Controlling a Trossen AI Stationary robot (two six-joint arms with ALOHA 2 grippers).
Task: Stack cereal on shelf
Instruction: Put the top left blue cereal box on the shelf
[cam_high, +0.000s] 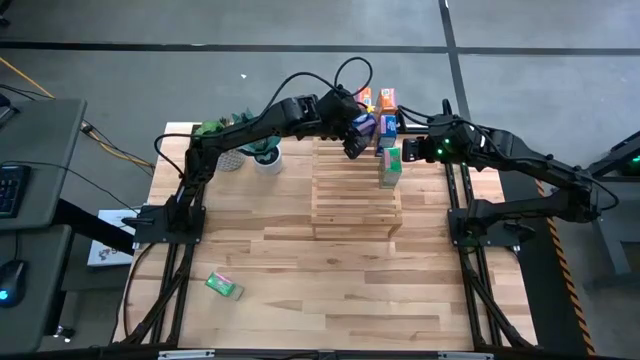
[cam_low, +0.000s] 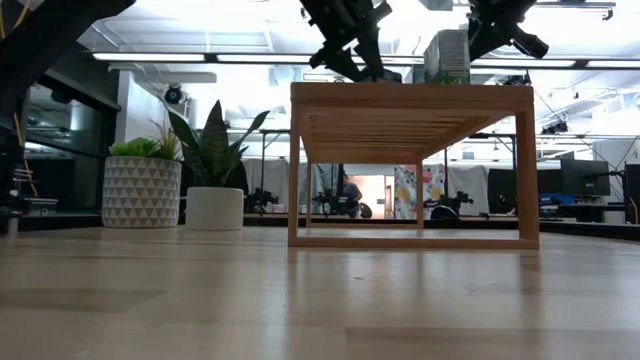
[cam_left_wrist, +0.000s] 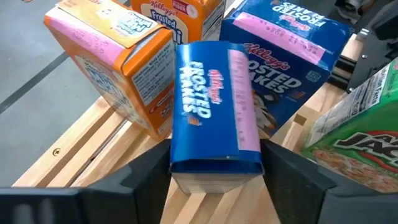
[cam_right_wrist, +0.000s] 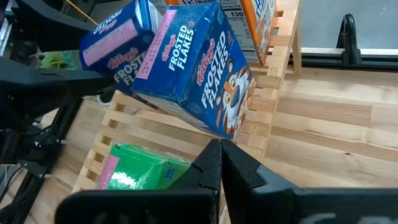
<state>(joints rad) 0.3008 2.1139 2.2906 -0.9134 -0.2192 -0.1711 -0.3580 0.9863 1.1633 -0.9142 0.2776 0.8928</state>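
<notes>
On the far end of the wooden shelf stand two orange cereal boxes and a blue one. A green box stands at the shelf's right edge. My left gripper hangs over the shelf's far part, shut on a second blue cereal box. My right gripper is shut on nothing, above the green box and to the right of the blue ones. Another green box lies on the tabletop near the left front. My left gripper pinches the blue box's near end between its two fingers, one on each long side. The fingers slant down from the table's left and lie along the box. The box is tilted above the slats, its far end against the standing blue box.
Two potted plants stand left of the shelf at the table's far left. In the low view the shelf top stands well above the tabletop, with open room beneath it. Bare slats fill the shelf's near half.
</notes>
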